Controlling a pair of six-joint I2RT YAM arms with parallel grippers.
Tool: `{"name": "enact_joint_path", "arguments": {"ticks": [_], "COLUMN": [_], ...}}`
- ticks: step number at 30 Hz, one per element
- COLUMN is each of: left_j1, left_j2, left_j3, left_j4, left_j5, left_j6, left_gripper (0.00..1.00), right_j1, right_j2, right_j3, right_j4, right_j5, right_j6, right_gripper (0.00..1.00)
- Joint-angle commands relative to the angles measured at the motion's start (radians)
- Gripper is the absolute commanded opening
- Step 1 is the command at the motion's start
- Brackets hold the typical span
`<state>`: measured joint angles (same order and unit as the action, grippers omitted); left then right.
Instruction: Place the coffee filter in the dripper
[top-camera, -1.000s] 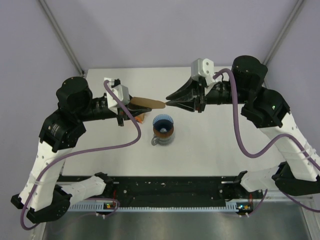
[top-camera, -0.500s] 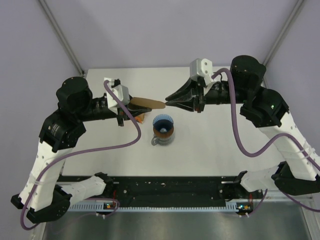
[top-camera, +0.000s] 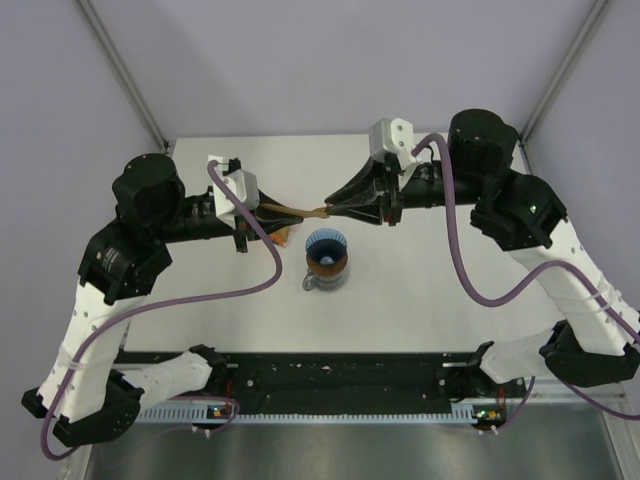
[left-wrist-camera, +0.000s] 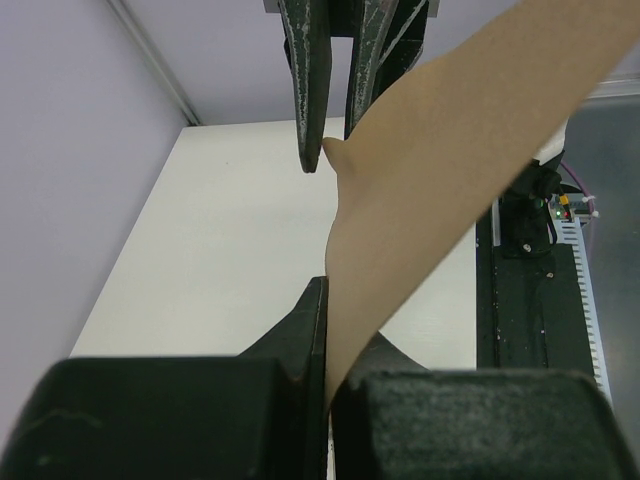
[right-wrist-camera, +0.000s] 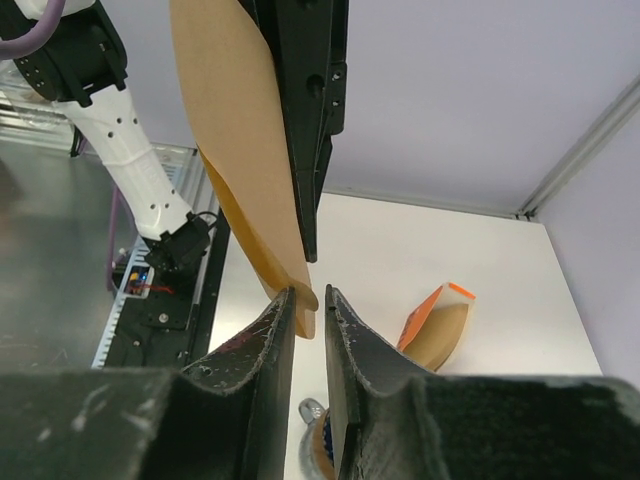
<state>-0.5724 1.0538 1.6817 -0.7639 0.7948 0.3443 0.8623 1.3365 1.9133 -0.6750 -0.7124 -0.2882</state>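
Observation:
The tan coffee filter (top-camera: 295, 209) hangs in the air between the two arms, seen almost edge-on from above. My left gripper (top-camera: 262, 208) is shut on its left end; the left wrist view shows the paper (left-wrist-camera: 450, 150) pinched at the jaws (left-wrist-camera: 340, 320). My right gripper (top-camera: 328, 209) stands narrowly open around the filter's right tip (right-wrist-camera: 300, 300), with the paper against one finger and a gap to the other. The blue ribbed dripper (top-camera: 326, 248) sits on the table below and slightly nearer, apart from both grippers.
The dripper rests in a brown ring on a glass jug with a handle (top-camera: 311, 283). The orange-and-white filter pack (right-wrist-camera: 440, 320) lies on the table under the left gripper (top-camera: 281, 236). Frame posts rise at both back corners.
My right gripper has barely moved at the filter's tip and its jaws are as open as before. The filter has turned from flat to nearly edge-on. The left arm has stayed put.

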Motion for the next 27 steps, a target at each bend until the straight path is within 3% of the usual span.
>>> {"name": "enact_joint_path", "arguments": {"ticks": [1,5,17,27], "left_j1": [-0.006,-0.006,-0.006,-0.007], "left_j2": [-0.011,-0.009,-0.005,-0.003], "left_j3": [0.026,0.027,0.027,0.032], "left_j4": [0.025,0.028,0.031,0.031], "left_j5": [0.009,0.009,-0.014,-0.012], "left_j6": [0.015,0.013,0.005,-0.001], "left_gripper": [0.0,0.0,0.0,0.0], "right_j1": [0.018,0.018,0.041,0.056], "right_j2": [-0.026,-0.014,0.0,-0.002], "right_j3": [0.03,0.033,0.024,0.006], "right_j4": [0.022,0.022,0.035,0.069], "right_j5": [0.011,-0.012,-0.067,-0.022], "right_j6": [-0.008,-0.002,0.007,0.018], "right_gripper": [0.19,0.27,0.31,0.27]}}
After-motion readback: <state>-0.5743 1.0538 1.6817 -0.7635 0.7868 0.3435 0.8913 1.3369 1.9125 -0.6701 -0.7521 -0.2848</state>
